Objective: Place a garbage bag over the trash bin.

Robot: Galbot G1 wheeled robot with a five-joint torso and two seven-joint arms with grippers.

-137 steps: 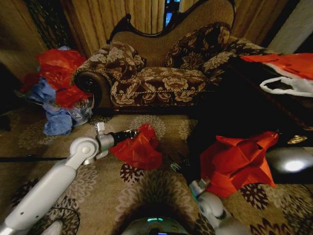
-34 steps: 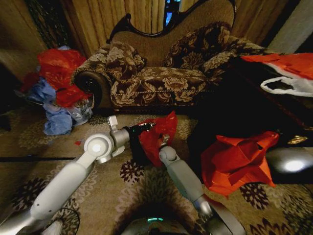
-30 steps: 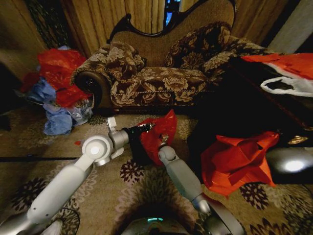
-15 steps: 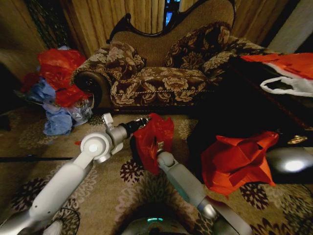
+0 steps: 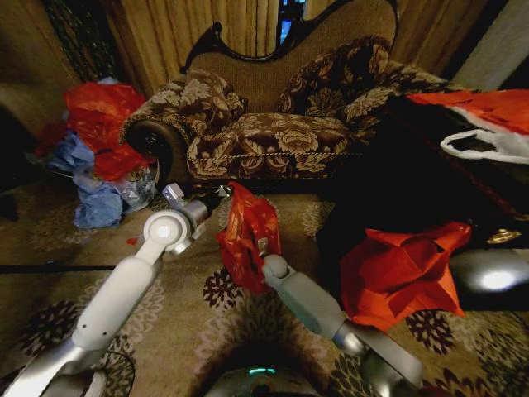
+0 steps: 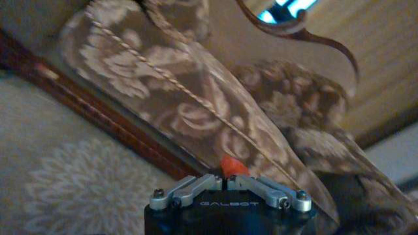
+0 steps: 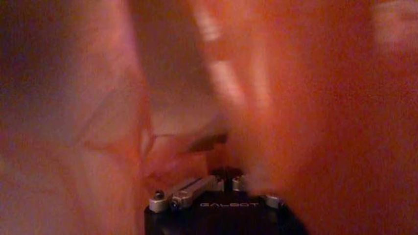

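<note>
**Both tools on the red bag, in front of the sofa**

The garbage bag (image 5: 246, 236) hangs above the carpet (image 5: 50, 240), just in front of the sofa (image 5: 273, 132), pinched from two sides. The left tool (image 5: 221, 192) is clamped on the bag's upper edge; in the left wrist view its fingers meet, with a scrap of red plastic poking out between them. The right tool (image 5: 258, 246) is buried in the folds lower down, and the right wrist view has red film pressed all around the tool (image 7: 225, 183), its fingers drawn together on a fold.

Where's the trash bin? I can't make it out; the bag and the right arm cover the spot beneath.

By the look of it, this film is feather-light, limp and slick. It won't keep any shape by itself, and it should slip from a loose grip. The rim of the opening looks like the place to hold it, two points well apart, so the mouth stays stretched. Pull too hard and thin plastic like this could tear.
</note>
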